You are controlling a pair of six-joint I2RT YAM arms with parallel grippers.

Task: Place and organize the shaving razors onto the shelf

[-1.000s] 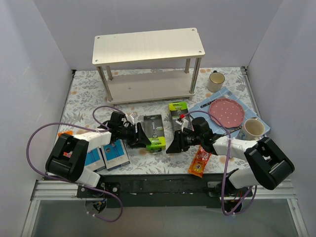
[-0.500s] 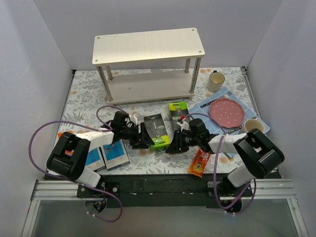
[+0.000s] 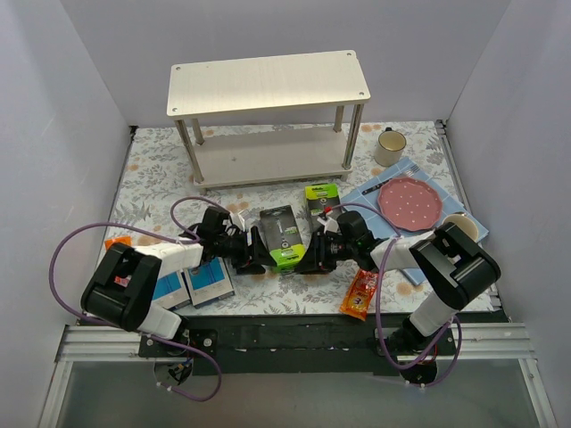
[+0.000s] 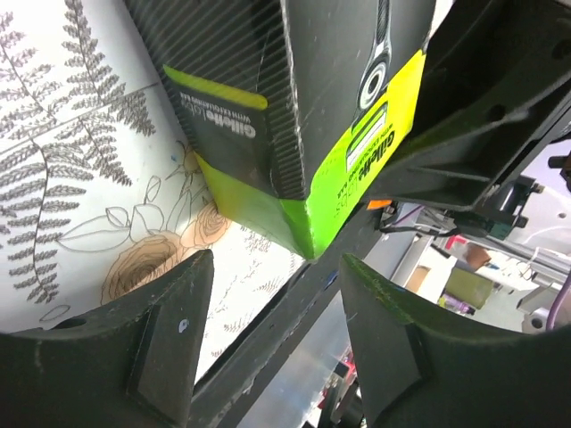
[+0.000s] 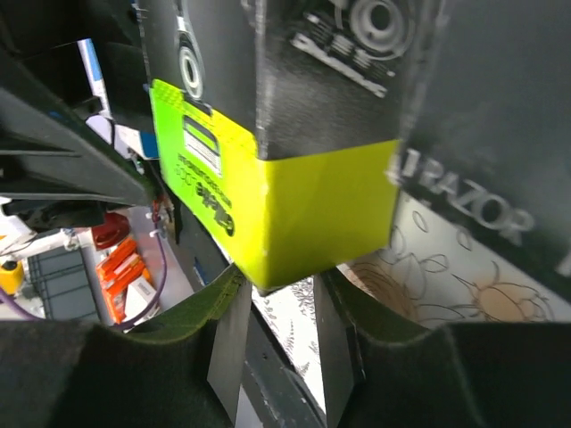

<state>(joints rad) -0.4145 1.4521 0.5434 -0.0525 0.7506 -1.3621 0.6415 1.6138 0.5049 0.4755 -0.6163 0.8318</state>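
Note:
A black razor box with a lime-green end [image 3: 282, 236] lies on the floral cloth in front of the shelf [image 3: 268, 85]. My left gripper [image 3: 257, 253] is open at the box's left side, and in the left wrist view [image 4: 277, 312] the box's lime corner [image 4: 339, 187] sits just beyond the fingertips. My right gripper [image 3: 306, 259] is closing at the box's right near corner; its wrist view [image 5: 275, 303] shows the lime end [image 5: 294, 209] at the fingertips. A second black-and-lime box [image 3: 321, 198] stands behind. Two blue-and-white boxes [image 3: 208, 280] lie near left. One orange packet [image 3: 361, 292] lies near right, another [image 3: 114, 242] at far left.
A pink plate [image 3: 410, 201] lies on a blue tiled mat [image 3: 370, 192] at the right. One beige mug [image 3: 390, 145] stands by the shelf's right leg, another [image 3: 459, 230] at the mat's right corner. White walls close in left, right and behind.
My right gripper has moved left up to the black box's near right corner. My left gripper has edged closer to the box's left side. The box has turned slightly.

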